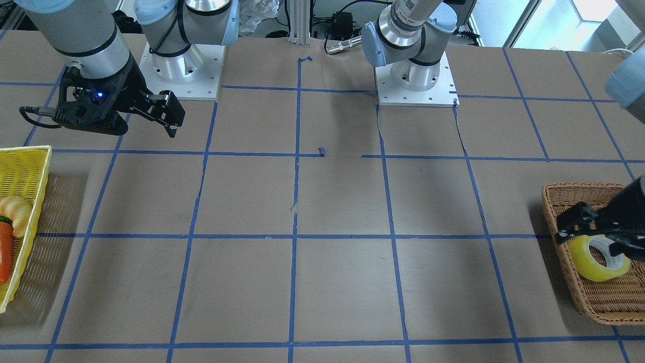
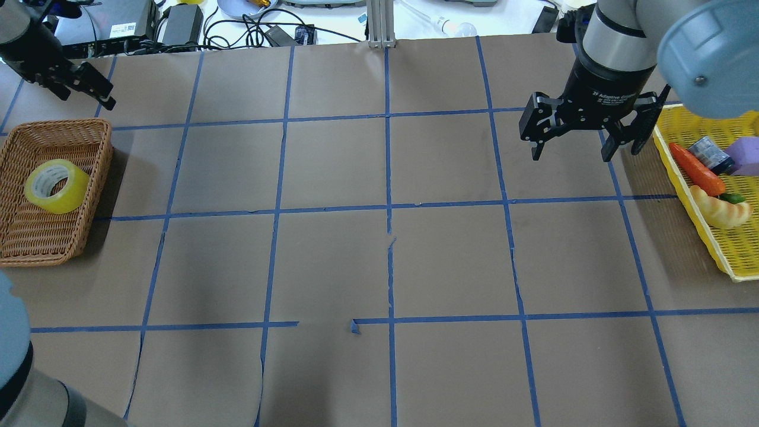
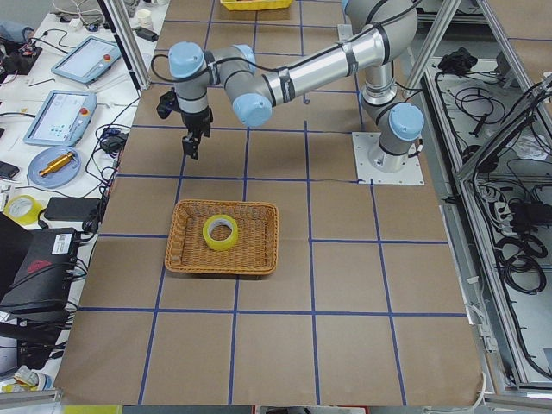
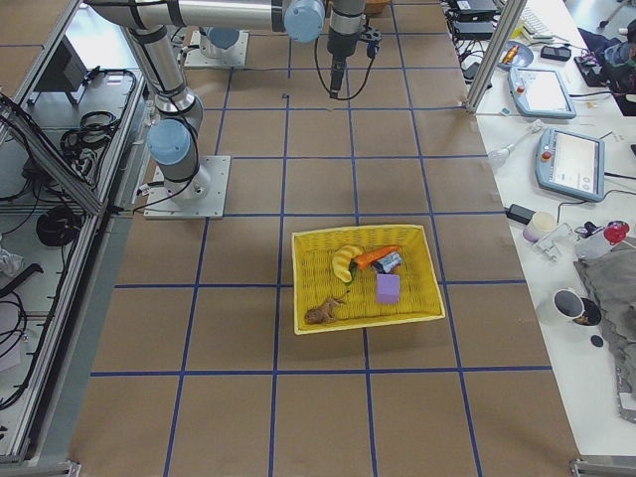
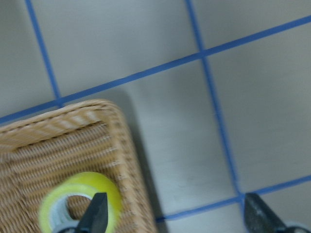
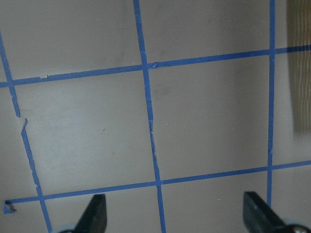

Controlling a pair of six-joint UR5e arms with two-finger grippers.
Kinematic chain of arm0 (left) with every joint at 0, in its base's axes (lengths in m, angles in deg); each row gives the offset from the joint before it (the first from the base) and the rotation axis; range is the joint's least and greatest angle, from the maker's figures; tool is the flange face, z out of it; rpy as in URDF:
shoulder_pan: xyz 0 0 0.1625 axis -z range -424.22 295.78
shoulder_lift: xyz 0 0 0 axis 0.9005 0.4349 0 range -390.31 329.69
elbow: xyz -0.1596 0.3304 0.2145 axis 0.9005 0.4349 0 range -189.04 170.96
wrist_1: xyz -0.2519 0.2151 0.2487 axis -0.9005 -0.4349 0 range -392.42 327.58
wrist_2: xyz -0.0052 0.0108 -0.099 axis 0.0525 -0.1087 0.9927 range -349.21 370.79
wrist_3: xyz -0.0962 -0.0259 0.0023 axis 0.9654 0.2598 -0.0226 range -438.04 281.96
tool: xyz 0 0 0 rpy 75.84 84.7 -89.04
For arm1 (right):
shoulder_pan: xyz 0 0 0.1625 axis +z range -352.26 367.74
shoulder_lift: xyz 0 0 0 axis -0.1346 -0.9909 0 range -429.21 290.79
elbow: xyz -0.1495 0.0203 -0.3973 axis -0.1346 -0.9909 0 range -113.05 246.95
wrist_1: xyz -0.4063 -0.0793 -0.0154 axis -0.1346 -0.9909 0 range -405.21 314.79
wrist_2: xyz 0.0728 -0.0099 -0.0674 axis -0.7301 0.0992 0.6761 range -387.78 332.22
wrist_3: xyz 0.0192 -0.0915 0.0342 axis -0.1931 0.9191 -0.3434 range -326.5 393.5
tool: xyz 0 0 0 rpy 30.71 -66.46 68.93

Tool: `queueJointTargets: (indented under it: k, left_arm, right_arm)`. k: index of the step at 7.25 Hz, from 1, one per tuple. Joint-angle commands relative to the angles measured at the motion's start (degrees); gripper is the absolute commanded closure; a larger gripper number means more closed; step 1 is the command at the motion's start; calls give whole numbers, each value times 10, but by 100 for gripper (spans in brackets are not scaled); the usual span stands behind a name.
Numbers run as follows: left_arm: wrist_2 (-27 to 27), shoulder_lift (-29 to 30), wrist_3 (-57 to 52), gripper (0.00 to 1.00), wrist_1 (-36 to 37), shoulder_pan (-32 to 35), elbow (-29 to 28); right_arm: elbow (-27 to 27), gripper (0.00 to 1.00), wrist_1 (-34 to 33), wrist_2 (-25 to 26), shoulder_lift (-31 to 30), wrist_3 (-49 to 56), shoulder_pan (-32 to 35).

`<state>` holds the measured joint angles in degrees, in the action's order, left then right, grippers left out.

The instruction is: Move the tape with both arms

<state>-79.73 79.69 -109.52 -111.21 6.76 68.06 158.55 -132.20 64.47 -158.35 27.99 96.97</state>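
Observation:
The yellow tape roll (image 2: 56, 185) lies in a brown wicker basket (image 2: 35, 243) on my left side of the table. It also shows in the left wrist view (image 5: 80, 206) and the exterior left view (image 3: 221, 232). My left gripper (image 2: 88, 99) is open and empty. It hangs well above the table near the basket's corner, apart from the tape. Its fingertips (image 5: 98, 213) frame the basket's edge in the wrist view. My right gripper (image 2: 576, 148) is open and empty, above bare table beside the yellow basket.
A yellow plastic basket (image 2: 705, 240) on my right holds toy foods, among them a carrot (image 2: 697, 169) and a purple block (image 2: 744, 154). Blue tape lines cross the brown table. The arm bases (image 1: 181, 75) stand at the robot's edge.

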Motion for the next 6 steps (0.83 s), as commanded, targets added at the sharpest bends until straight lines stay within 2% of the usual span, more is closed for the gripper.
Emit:
queueJointTargets:
  k: [1, 2, 4, 6]
  left_arm:
    - [-19, -63, 183, 0, -46, 145, 16]
    - [-27, -95, 213, 0, -66, 178, 29]
    - [-24, -154, 233, 0, -163, 180, 39]
    - [-25, -162, 324, 0, -172, 187, 39]
  right_arm:
    - [2, 0, 0, -1, 1, -1, 1]
    - [7, 0, -8, 2, 1, 4, -1]
    - [1, 0, -27, -5, -1, 7, 2]
    - [1, 0, -27, -7, -4, 21, 3]
